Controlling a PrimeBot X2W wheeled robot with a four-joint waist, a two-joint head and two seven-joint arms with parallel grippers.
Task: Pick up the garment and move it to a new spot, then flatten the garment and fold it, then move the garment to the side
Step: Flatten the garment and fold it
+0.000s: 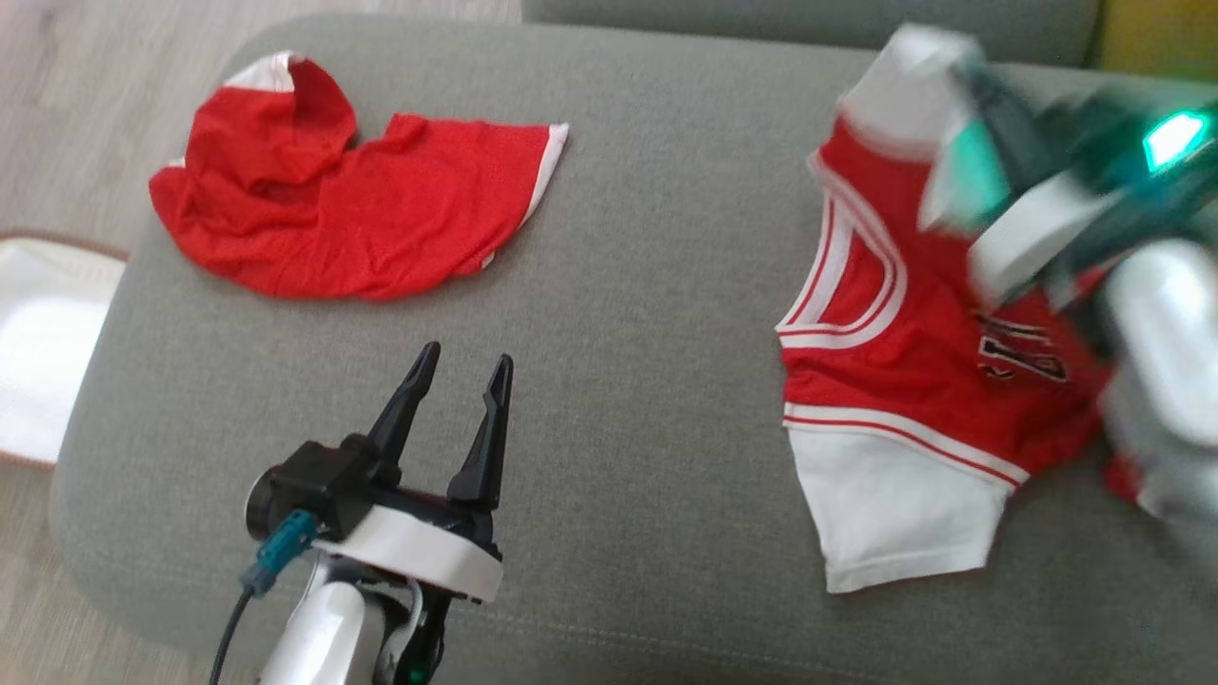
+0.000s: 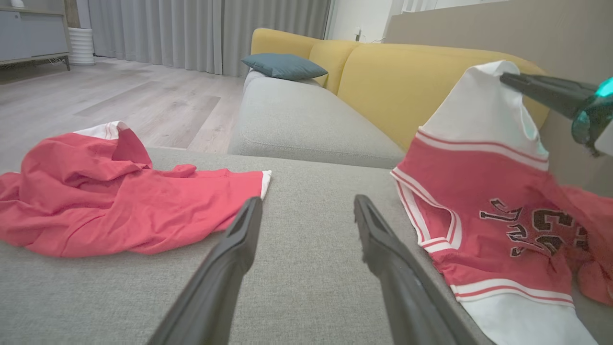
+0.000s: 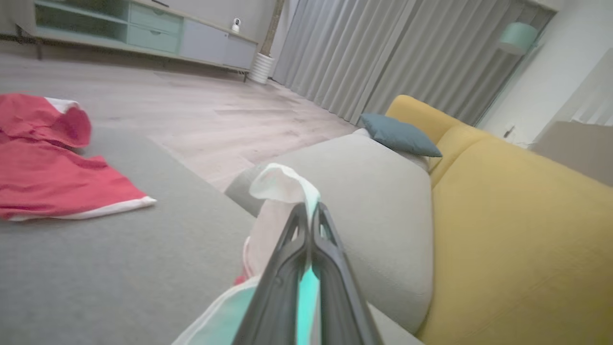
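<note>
Far left, down on the pale wood floor: a white thing with a brown edge. Next to that, a big soft grey sofa cushion, wide and flat.

On the far left part of the cushion: a crumpled red cloth with white edges. Bunched up at one end, spread flatter at the other.

Near the front, a little right of the red cloth: the left gripper, with two long dark fingers pointing toward the far side. Jaws wide apart, holding nothing, just bare grey cushion showing between them. Well apart from the red cloth.

On the right part of the cushion: a red and white short-sleeved jersey with dark letters. Well off to the right of the left gripper's open jaws, not touching them. Near end white, lying flat on the cushion. Middle red, with white and red stripes around the neck opening. Far end white too, but held up off the cushion in a little peak.

At that peak, far right: the right gripper, blurry in the head view. Jaws squeezed tight together, with the white top edge of the jersey pinched right at the tips. Rest of the jersey hanging down below the jaws and onto the cushion.

Behind, farther right: a yellow sofa with a blue-grey pillow on a second grey seat.
</note>
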